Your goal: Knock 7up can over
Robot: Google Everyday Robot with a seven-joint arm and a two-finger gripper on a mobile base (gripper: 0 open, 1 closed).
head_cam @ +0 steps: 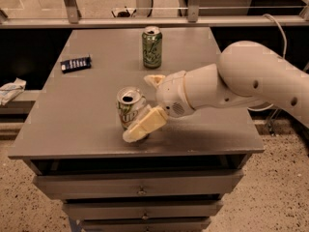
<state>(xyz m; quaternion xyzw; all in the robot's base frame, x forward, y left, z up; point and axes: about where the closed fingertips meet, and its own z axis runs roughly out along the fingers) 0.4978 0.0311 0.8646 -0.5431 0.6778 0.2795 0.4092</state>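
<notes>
Camera view from above the front edge shows the flat grey bench [72, 120] with its drawers [140, 187] below. On it, near the front and a little left of centre, stands the pale whitish-silver 7up can [129, 105] with green lettering and an opened silver top. It looks upright, or very nearly so. The robot's thick white arm [251, 76] reaches in from the right, and its cream two-finger gripper [140, 106] sits right at the can's right side. Its fingers are spread wide and hold nothing. The nearer finger [147, 123] slants down across the can's lower right front and seems to touch it, though I can't be sure of contact from here. The farther finger [154, 79] pokes up behind and to the right of the can. Well back along the bench stands a darker all-green drink can [152, 47], upright and clear of the arm, and a small flat black packet [76, 64] lies toward the back left. To my eye this is the contact step: the gripper has closed in on the right can and the toppling push is just starting or about to. What comes next, I'd judge, is a sideways sweep to the left, pressed above the can's middle so it tips rather than slides. The push should be short enough that the can falls on the bench instead of rolling off the front edge, which is close.
</notes>
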